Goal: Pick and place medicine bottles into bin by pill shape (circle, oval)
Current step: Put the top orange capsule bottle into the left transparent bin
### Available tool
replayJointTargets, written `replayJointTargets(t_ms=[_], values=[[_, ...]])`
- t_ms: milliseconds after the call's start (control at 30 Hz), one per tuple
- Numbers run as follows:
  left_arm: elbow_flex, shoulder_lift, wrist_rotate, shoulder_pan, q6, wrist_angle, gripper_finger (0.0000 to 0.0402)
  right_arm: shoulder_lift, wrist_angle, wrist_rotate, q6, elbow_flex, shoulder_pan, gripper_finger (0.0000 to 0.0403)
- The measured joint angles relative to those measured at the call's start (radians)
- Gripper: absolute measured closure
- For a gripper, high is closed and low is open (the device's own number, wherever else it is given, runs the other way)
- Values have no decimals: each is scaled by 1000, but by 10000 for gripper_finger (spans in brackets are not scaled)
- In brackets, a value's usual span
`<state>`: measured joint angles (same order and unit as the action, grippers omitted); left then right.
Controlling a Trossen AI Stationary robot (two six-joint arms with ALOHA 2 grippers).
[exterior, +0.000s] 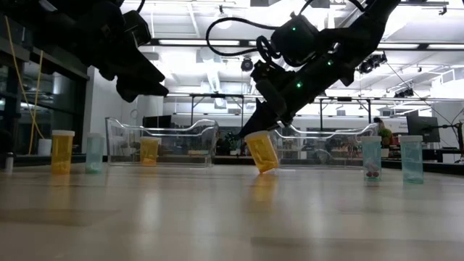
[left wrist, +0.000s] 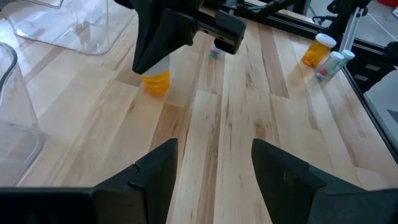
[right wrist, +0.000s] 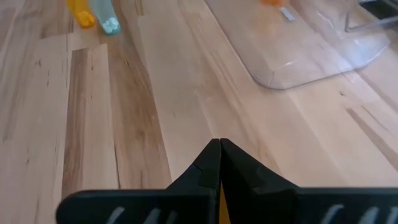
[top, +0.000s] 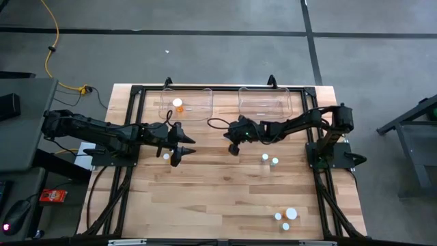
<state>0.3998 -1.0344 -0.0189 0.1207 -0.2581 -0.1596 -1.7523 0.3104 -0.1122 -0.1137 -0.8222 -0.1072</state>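
My right gripper [top: 234,145] is over the table's middle, in front of the two clear bins, and is shut, its empty fingertips against an orange medicine bottle [exterior: 262,154]. The bottle also shows in the left wrist view [left wrist: 156,81]. My left gripper [top: 186,147] hovers open and empty just left of it, with its fingers [left wrist: 163,167] spread apart. An orange bottle [top: 177,104] stands in the left bin [top: 198,109]. The right bin [top: 266,101] holds no bottle that I can see. A white-capped bottle [top: 166,156] stands on the table beside my left gripper. My right gripper touches the orange bottle's upper end [exterior: 254,138] with its two shut fingers, which leave the white cap in view. The fingers slant down from above and from the right. The bottle leans tilted against them, its lower end [exterior: 267,168] on the table top.
Two white-capped bottles [top: 265,158] [top: 274,162] stand right of centre. Three more [top: 285,217] stand near the front right corner. In the low view an orange bottle [exterior: 61,151] and a teal bottle [exterior: 94,152] stand at the left. Black frame rails [top: 130,137] run along the table's sides.
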Motion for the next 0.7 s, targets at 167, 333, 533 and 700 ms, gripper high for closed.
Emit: replayJointTargets(t_ms=[167,333,533,700], values=[[0,0,0,0,0,2,206,-2,72,-39,36,28,17,403],[0,0,0,0,0,2,206,-2,302,-56,10,151,19,403],[0,0,0,0,0,-9,206,0,468,-62,-34,250,16,403],[0,0,0,0,0,-31,206,0,447,-63,-34,250,16,403]])
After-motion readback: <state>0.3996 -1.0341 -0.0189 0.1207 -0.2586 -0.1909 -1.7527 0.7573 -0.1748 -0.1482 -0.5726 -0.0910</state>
